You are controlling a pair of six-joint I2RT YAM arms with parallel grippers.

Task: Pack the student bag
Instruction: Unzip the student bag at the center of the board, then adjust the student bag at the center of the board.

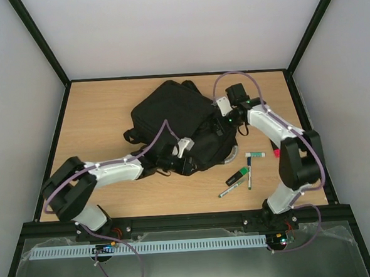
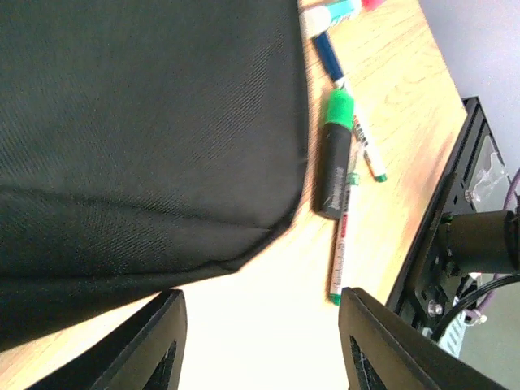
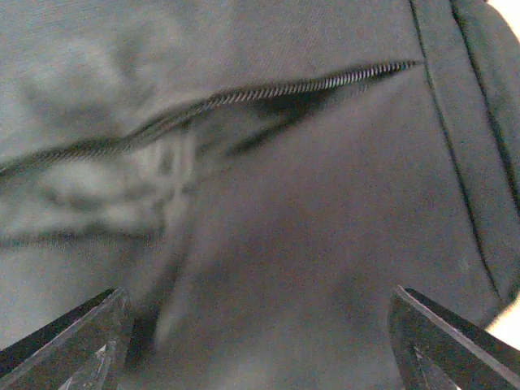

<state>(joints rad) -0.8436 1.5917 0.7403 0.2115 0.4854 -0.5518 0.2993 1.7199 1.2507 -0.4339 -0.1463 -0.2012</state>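
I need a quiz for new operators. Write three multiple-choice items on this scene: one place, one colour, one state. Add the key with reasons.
1. Where do the loose marker pens lie relative to the large black fabric backpack?
A. On top of it.
B. On the light wooden table beside it, on the right arm's side.
C. Behind it, by the far wall.

2. What colour is the cap of the black-bodied highlighter?
A. Yellow.
B. Purple.
C. Green.

3. How do the jaws of the right gripper stand?
A. Shut on a pen.
B. Shut on a strap.
C. Wide apart, holding nothing.

Key: B, top view shows them on wood; C, left wrist view shows green; C, jaws stand apart over fabric.
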